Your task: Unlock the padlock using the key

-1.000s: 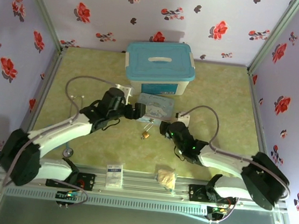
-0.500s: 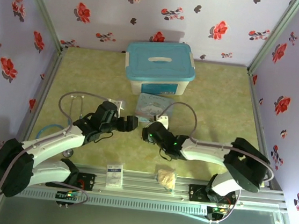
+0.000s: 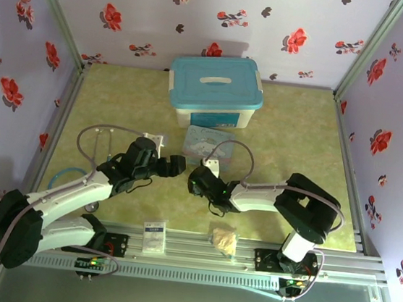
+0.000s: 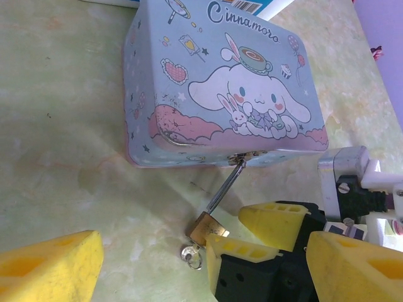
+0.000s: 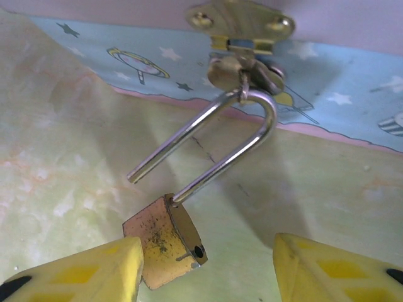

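Right wrist view puts the padlock [image 5: 162,242] low between the fingers of the right pincer [image 5: 201,270]. Its brass body touches or lies just beside one yellow finger [image 5: 75,274] and is well apart from the other, so this pincer stands open and grips nothing. Ahead of the pincer, the thin silver shackle [image 5: 176,141] loops through the hasp [image 5: 242,22] of the blue cartoon tin [image 5: 340,75]. One leg sits in the body and the other ends free in the air beside it, so I judge the lock already sprung, with the body hanging turned aside. From the left wrist, the key [image 4: 191,255] shows as a tiny silvery bit at the padlock's lower end, just beside the tip of the right pincer's nearer finger. Whether it sits in the keyhole I cannot tell. The left pincer [image 3: 174,164] hangs just beside the right one, fingers spread wide and empty. The padlock should be light, stiff and smooth. It hangs by the shackle alone, so it is apt to slip and to swing on the hasp. It is best pinched across the flat faces of the body, not on the thin shackle. The key is thinner and would likely twist out of a loose grip, so take it by its head, square to the pads.
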`<state>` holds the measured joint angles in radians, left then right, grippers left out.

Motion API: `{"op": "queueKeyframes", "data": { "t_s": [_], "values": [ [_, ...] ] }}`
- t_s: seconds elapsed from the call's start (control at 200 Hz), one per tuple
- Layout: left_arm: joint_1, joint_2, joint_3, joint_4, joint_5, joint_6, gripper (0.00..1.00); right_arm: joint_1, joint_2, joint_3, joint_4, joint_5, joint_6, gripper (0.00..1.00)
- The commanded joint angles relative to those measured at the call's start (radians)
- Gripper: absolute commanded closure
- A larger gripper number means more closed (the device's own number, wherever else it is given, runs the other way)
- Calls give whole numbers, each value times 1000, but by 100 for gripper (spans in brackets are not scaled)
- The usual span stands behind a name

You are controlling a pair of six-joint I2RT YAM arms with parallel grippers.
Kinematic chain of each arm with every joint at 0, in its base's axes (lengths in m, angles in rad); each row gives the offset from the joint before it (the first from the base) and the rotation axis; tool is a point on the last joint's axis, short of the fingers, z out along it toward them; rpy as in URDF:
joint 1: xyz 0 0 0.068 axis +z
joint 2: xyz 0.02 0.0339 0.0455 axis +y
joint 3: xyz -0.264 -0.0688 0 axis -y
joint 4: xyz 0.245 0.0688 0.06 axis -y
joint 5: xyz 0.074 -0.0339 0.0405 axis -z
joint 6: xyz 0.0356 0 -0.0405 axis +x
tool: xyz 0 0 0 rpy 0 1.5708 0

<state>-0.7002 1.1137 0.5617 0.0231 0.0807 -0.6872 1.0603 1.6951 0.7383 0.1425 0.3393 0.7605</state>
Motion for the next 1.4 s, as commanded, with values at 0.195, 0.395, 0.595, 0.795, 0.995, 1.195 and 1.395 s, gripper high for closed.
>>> {"op": "queueKeyframes", "data": {
  "t_s": [0.195, 0.395, 0.595, 0.795, 0.995, 1.195, 1.395],
  "values": [
    [5, -10, 33, -59, -6, 39, 16, 16, -24, 10, 8, 21, 40, 39],
    [6, 4, 18, -17, -1, 13, 16, 16, 20, 35, 29, 9, 43, 32],
    [5, 5, 4, -6, 7, 4, 16, 16, 83, 73, -32, 73, 17, 33],
    [5, -12, -11, -13, 8, -5, 16, 20, 109, 71, -87, 72, 41, 41],
    [5, -14, -20, -3, 9, -11, 16, 20, 75, 1, -24, 30, 59, 47],
    [5, 12, 5, -24, -3, -4, 16, 20, 60, -45, 59, 1, 101, 58],
    [6, 42, 61, -52, -68, 19, 16, 19, 14, -92, 127, -56, 120, 64]
  ]
}}
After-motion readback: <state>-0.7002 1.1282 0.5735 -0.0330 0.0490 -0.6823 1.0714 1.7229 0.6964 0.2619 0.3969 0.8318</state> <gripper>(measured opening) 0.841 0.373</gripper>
